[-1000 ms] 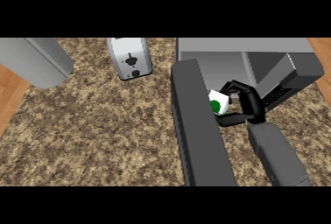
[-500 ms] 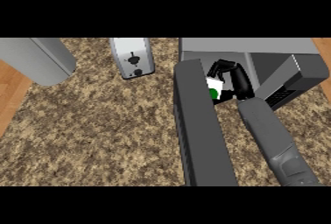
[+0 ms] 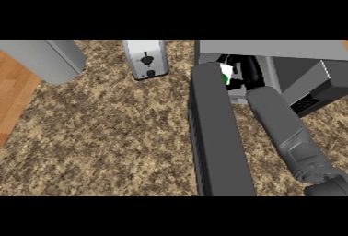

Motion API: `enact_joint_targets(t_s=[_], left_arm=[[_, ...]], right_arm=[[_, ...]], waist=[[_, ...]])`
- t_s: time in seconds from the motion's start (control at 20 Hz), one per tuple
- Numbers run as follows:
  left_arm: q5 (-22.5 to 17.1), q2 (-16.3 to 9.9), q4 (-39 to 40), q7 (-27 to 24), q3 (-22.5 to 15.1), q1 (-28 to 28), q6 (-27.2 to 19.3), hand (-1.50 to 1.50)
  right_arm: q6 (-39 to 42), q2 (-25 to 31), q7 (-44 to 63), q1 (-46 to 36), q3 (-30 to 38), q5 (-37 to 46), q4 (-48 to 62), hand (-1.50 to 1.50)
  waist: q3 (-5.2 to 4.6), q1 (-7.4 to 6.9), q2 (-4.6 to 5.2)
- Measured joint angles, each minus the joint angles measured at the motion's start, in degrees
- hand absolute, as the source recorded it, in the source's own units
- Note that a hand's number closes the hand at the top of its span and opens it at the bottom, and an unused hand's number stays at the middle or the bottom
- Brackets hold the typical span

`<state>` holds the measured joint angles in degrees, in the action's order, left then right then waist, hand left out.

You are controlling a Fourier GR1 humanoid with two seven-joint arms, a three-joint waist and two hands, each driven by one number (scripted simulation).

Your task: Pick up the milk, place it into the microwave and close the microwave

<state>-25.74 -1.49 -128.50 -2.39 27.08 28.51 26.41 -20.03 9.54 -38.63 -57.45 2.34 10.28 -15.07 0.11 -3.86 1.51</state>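
The milk, a white carton with a green mark, sits at the mouth of the microwave, just inside the cavity, and is only partly visible between the open microwave door and the right forearm. The right hand is reaching into the cavity with its black fingers curled about the carton; it appears to have hold of it, though much of the grasp is hidden.

Risks, as judged from this position: the carton lies close to the front edge of the cavity, so release here could leave it tipping outward or fouling the door when it swings shut. The forearm passes just beside the door's inner edge, and a careless withdrawal could knock the carton or strike the door. The door cannot be shut until the arm is fully out.

Pose: the right forearm runs from the lower right of the view up and leftward into the opening. The left hand does not show. A toaster stands on the table, well clear of the work.
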Motion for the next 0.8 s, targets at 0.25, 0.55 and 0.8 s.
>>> enact_joint_targets(t_s=[0.25,0.55,0.8], left_arm=[[-0.26,-0.64,0.96,-0.38,0.32,-1.1,0.6,-1.5],[0.47,-0.85,1.55,0.18,-0.57,-2.79,0.36,-1.5],[0.81,-1.25,2.45,0.51,-1.35,-4.33,0.46,-1.5]], right_arm=[[-5.48,1.23,-0.53,-2.35,1.01,0.82,3.56,1.5],[-13.26,2.84,-2.1,-4.51,0.57,2.98,5.57,1.5],[-17.25,4.54,-2.58,-4.66,-0.43,4.98,7.76,1.5]], waist=[[0.02,-1.35,0.62],[0.06,-2.49,1.37],[0.1,-3.54,2.13]])
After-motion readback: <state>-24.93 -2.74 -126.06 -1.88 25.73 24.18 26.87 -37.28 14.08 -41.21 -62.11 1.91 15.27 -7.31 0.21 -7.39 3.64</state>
